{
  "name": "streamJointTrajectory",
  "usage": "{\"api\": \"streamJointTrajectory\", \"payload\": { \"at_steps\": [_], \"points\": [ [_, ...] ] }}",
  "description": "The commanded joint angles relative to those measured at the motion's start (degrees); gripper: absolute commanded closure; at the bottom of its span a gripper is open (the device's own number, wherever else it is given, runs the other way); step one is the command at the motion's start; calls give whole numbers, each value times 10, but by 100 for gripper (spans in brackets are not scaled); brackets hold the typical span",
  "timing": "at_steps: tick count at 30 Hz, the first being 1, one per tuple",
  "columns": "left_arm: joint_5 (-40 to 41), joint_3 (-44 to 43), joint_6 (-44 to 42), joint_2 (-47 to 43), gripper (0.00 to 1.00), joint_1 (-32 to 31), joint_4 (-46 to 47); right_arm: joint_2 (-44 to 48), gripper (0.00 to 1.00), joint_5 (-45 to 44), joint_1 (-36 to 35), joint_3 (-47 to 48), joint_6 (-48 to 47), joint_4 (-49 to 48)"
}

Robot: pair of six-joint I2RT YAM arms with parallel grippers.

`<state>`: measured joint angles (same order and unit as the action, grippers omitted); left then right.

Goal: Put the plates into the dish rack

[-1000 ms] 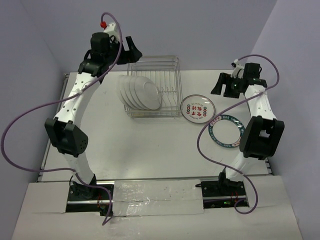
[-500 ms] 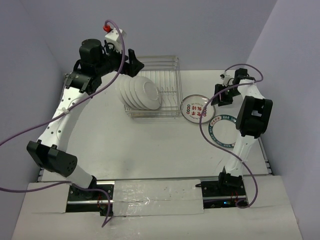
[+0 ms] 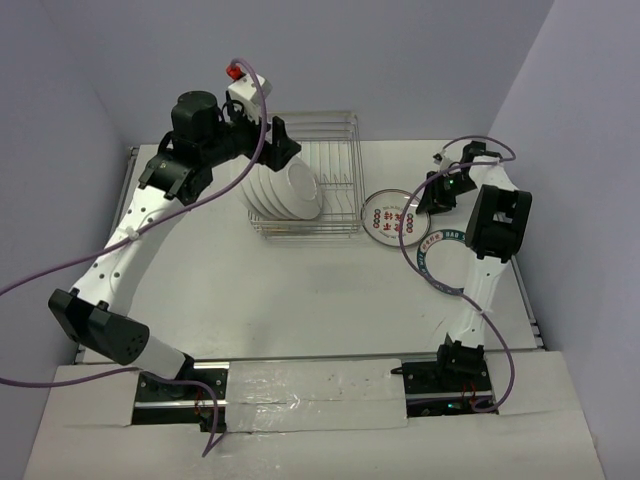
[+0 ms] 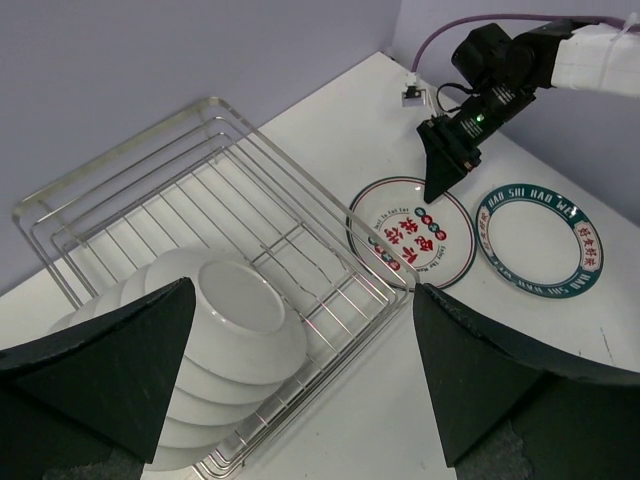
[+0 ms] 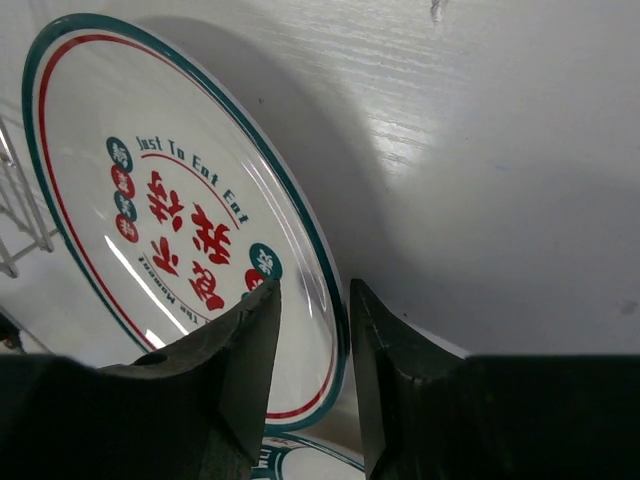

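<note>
The silver wire dish rack (image 3: pixel 335 160) stands at the back centre and holds several white plates (image 3: pixel 285 190) leaning in a row, plain undersides showing. My left gripper (image 3: pixel 279 148) hovers over the rack's left end, open wide and empty; its wrist view shows the rack (image 4: pixel 215 170) and the racked plates (image 4: pixel 235 320) below. A plate with a red centre design (image 3: pixel 393 217) lies flat right of the rack. My right gripper (image 3: pixel 426 197) is low at its right rim, and in the wrist view the gripper (image 5: pixel 313 295) stands narrowly open, straddling the plate's (image 5: pixel 150 170) rim. A teal-rimmed plate (image 3: pixel 447 262) lies beside it.
The right arm's upper link (image 3: pixel 495 220) stands over the teal-rimmed plate, which shows whole in the left wrist view (image 4: pixel 540 240). The right half of the rack holds no plates. Purple cables loop around both arms. Lavender walls close in behind and at both sides.
My left gripper has swung right from the rack's back-left corner to above the racked plates. My right gripper has moved left and down to the red-design plate's rim.
</note>
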<state>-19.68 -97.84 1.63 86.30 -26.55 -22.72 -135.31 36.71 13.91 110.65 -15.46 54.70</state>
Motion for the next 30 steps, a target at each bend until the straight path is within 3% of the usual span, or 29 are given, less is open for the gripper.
{"api": "streamJointTrajectory", "payload": {
  "at_steps": [1,3,4,9,20,24,30],
  "points": [
    [8,-3,-9,-19,1,0,30,-17,60,34,2,36,9,41],
    [3,-1,-8,-18,1,0,33,-30,63,36,2,50,12,49],
    [4,0,-8,-18,1,0,36,-34,73,36,2,54,12,57],
    [24,9,9,-19,1,1,50,-19,99,28,6,55,13,62],
    [65,-5,-10,3,1,0,44,136,100,-7,62,34,-9,77],
    [60,5,-97,-10,1,-17,48,210,100,-36,74,-9,0,54],
    [93,124,-282,-66,1,-143,71,331,100,51,79,-67,69,14]
  ]
}}
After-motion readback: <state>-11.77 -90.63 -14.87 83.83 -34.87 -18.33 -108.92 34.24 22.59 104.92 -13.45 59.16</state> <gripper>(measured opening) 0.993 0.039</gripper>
